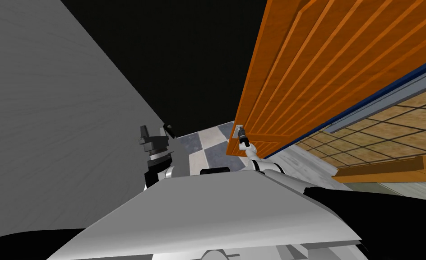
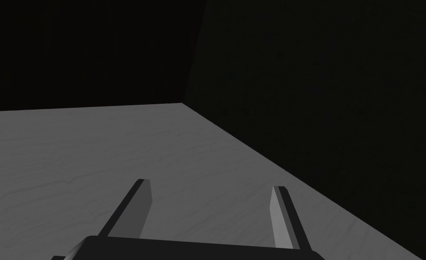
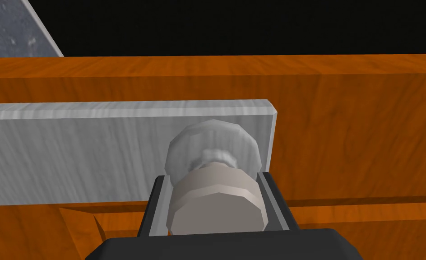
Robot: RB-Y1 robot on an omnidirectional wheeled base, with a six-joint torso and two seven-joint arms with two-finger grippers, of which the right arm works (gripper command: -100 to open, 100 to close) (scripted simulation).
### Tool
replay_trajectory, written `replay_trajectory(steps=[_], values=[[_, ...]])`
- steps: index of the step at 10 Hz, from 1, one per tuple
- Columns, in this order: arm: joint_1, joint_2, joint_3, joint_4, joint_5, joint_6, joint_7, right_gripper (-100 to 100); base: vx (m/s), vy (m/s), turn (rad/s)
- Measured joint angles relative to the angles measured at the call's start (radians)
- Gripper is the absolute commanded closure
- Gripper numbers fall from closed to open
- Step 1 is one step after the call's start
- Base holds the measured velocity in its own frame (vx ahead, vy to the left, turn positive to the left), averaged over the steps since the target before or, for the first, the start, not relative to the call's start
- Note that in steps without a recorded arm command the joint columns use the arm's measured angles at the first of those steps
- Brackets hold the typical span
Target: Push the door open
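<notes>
Right gripper clamping knob; door standing ajar at two o'clock; left gripper idling, fingers apart. Next: pushing forward, following arc.

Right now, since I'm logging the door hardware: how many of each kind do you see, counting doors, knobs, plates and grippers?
Orange door: 1
Knob: 1
Grey plate behind the knob: 1
Grippers: 2, left gripper open, right gripper shut on the knob
Total: 5
</notes>
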Motion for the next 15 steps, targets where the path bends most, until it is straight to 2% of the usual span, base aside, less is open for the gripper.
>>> replay_trajectory(steps=[2,5,7,9,11,13,15], values=[[-0.005,-0.003,-0.012,0.01,-0.005,-0.004,0.009,100,0.11,0.012,-0.046],[-0.002,0.018,-0.038,0.005,-0.01,0.003,0.039,100,0.196,0.03,-0.076],[-0.011,0.035,-0.069,0.003,-0.017,0.004,0.072,100,0.202,0.035,-0.092],[-0.01,0.056,-0.1,-0.021,-0.023,0.014,0.108,100,0.203,0.025,-0.1],[-0.023,0.069,-0.133,-0.013,-0.03,0.01,0.144,100,0.19,0.056,-0.1],[-0.019,0.085,-0.158,-0.03,-0.035,0.02,0.172,100,0.189,0.04,-0.066],[-0.024,0.087,-0.173,-0.027,-0.039,0.017,0.186,100,0.098,0.019,-0.031]])
